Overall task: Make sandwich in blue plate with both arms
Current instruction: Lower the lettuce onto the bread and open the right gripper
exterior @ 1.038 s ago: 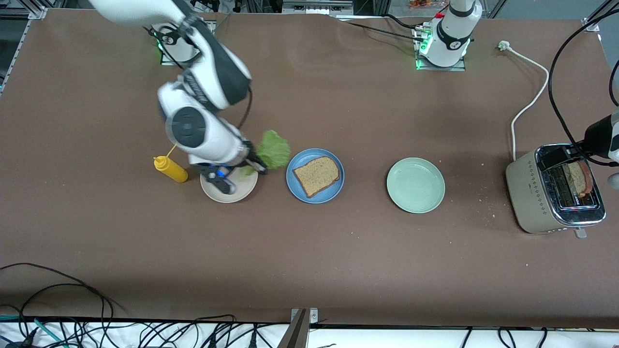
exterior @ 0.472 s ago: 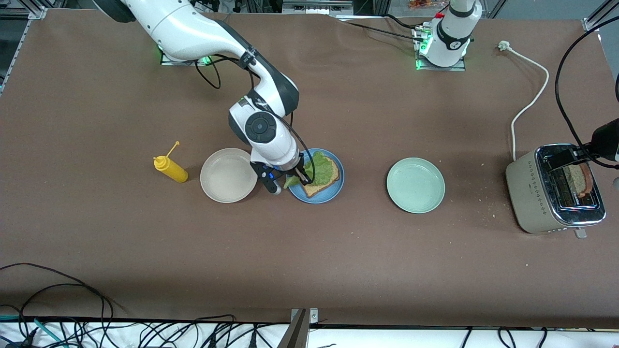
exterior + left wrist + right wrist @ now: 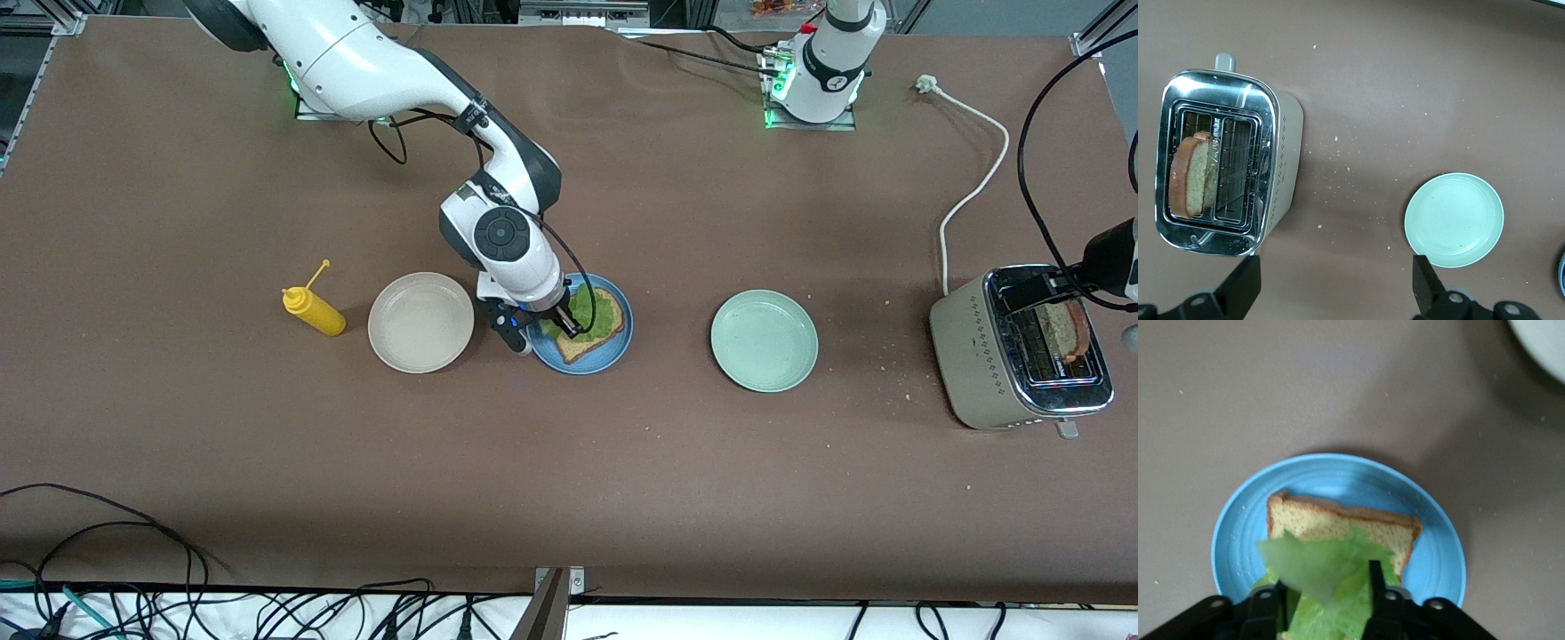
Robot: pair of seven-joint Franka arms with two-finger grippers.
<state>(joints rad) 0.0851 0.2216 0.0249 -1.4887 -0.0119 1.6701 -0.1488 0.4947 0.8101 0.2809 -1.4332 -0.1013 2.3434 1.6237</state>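
The blue plate holds one slice of brown bread with a green lettuce leaf lying on it. My right gripper is low over the plate, on the side toward the beige plate. In the right wrist view the right gripper has the lettuce between its fingers, over the bread and the plate. My left gripper is open and empty, up in the air by the toaster. A second bread slice stands in a toaster slot.
An empty beige plate and a yellow squeeze bottle lie toward the right arm's end. An empty pale green plate lies between the blue plate and the toaster. A white cord runs from the toaster.
My right gripper carried the lettuce from over the beige plate to the blue plate and lowered it onto the bread. The left arm has hardly moved.
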